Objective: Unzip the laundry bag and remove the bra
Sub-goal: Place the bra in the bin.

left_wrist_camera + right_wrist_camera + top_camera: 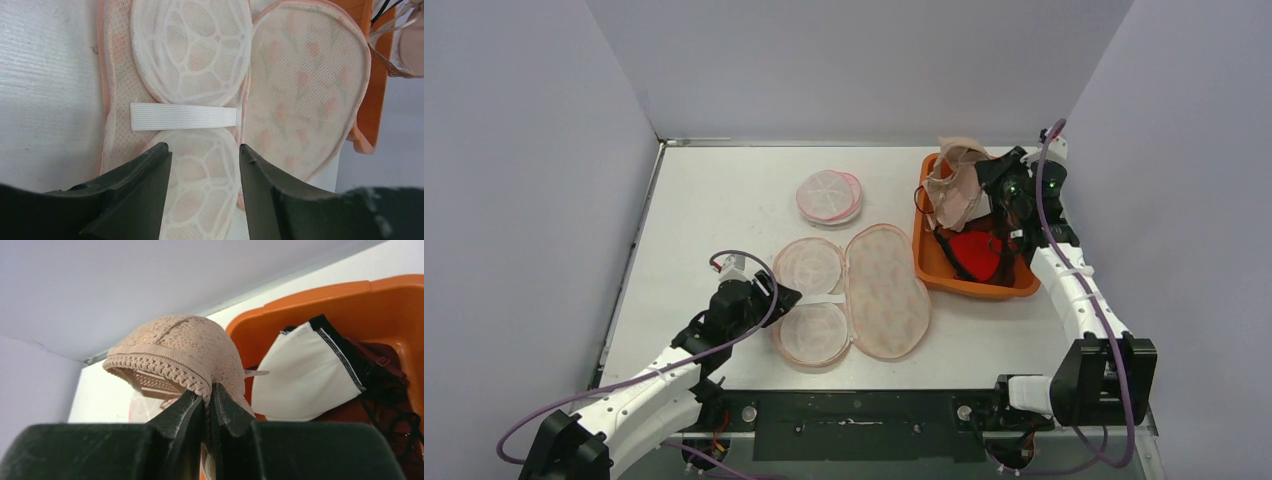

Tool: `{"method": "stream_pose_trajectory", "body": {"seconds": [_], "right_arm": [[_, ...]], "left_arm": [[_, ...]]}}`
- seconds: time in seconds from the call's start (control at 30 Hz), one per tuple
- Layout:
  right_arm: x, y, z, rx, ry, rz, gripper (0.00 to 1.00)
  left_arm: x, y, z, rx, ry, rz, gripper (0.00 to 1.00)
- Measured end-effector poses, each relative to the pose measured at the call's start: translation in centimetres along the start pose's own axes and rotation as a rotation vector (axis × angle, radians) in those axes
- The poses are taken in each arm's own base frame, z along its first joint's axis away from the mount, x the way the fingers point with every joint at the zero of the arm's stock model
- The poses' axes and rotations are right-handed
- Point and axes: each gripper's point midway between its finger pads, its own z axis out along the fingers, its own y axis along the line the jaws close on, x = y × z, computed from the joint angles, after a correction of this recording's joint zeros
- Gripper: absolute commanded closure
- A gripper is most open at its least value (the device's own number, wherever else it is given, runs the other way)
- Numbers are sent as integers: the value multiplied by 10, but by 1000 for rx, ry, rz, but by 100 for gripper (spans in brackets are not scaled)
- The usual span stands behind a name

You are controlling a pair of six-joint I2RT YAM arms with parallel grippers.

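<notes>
The pink mesh laundry bag [864, 290] lies unzipped and folded open mid-table, its two round white cage cups [192, 47] and a white elastic strap [182, 116] showing inside. My left gripper [205, 155] hovers open over the nearer cup [813, 332], with nothing between its fingers. A beige lace bra [180, 352] hangs over the far end of the orange bin [944, 270], and my right gripper [206, 397] is shut on its lace edge. In the top view the bra [956, 185] drapes across the bin's left rim, beside the right gripper [999, 190].
The orange bin [380, 305] also holds a white garment with black trim [305, 375], a red one [976, 255] and dark straps. A second, closed round mesh bag [829, 196] lies behind the open one. Grey walls enclose the table on three sides.
</notes>
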Motion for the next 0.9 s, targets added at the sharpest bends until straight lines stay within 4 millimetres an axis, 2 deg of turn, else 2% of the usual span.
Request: {"method": "stream_pose_trajectory", "body": {"seconds": [0.1, 0.2, 0.27, 0.4, 0.5, 0.53, 0.57, 0.7, 0.8, 0.9], "right_arm": [[-14, 9, -9, -26, -29, 34, 95], [-15, -9, -10, -1, -36, 96, 95], [-2, -30, -10, 41, -10, 146, 95], [43, -77, -3, 152, 86, 229, 95], [70, -99, -2, 214, 152, 263, 95], [75, -103, -2, 229, 164, 268, 90], [77, -107, -2, 242, 168, 270, 80], [72, -112, -5, 286, 142, 251, 34], [63, -110, -10, 331, 112, 204, 22], [47, -95, -14, 356, 71, 141, 20]], "left_arm": [[0, -1, -1, 6, 1, -4, 50], [1, -3, -1, 13, 6, -7, 50], [1, -4, -2, 16, 9, -9, 49], [2, -4, -1, 17, 16, -14, 49], [5, -3, 1, 12, 25, -14, 49], [6, -2, 3, 9, 31, -14, 49], [7, -1, 4, 6, 36, -13, 49], [14, 4, 8, -14, 65, -11, 49], [15, 6, 9, -19, 72, -10, 49], [15, 6, 9, -18, 71, -2, 49]]}}
